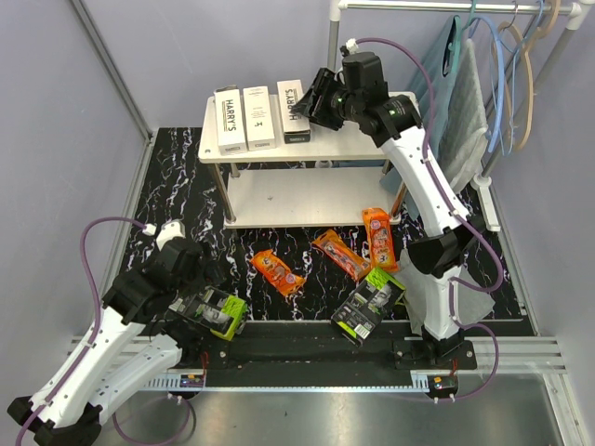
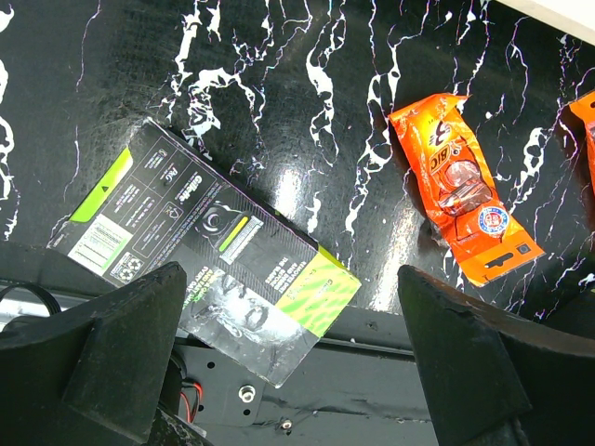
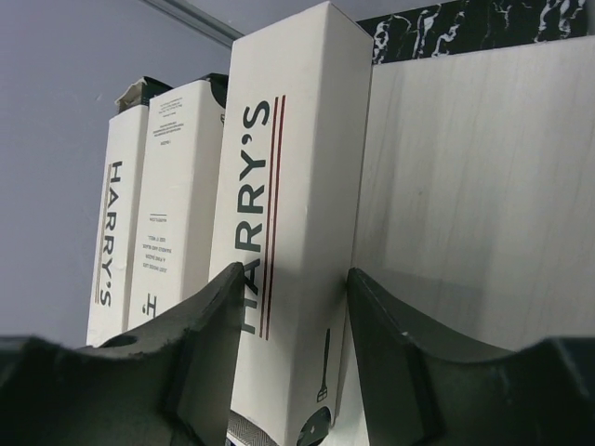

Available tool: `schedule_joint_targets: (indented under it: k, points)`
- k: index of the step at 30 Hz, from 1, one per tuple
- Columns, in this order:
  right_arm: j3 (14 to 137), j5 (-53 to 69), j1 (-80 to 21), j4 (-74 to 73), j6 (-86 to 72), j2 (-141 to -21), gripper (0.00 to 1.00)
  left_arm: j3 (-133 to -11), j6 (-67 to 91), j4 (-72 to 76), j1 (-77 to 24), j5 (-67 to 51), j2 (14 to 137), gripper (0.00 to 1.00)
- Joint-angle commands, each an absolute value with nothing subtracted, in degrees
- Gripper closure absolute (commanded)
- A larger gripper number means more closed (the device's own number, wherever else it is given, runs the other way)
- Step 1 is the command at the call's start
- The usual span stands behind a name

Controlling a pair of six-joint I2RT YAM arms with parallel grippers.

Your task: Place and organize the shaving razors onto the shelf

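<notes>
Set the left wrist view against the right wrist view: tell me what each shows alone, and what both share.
Left wrist only: a black-and-lime-green blister pack and an orange pack lying on the black white-veined mat, the wide-open left gripper over the blister pack. Right wrist only: three white HARRY'S boxes side by side on the shelf's top board, the right gripper straddling the nearest box; contact unclear. Both: that mat, and each camera's own dark fingers.
</notes>
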State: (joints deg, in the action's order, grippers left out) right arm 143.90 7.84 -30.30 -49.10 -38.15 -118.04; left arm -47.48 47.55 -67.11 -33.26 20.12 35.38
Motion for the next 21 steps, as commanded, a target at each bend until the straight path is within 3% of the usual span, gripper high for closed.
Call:
schedule_joint_targets:
  k: [1,21]
  points:
    - [139.6,12.6,-30.3,-50.2,-38.9,-117.7,0.47,-47.7,46.9,-64.9,-33.1,19.8,35.0,0.01]
    - [129.4,12.7,-34.3,-46.7,-42.1,-113.4,0.48,-47.5,47.2,-64.8,-33.1,20.1,33.8,0.01]
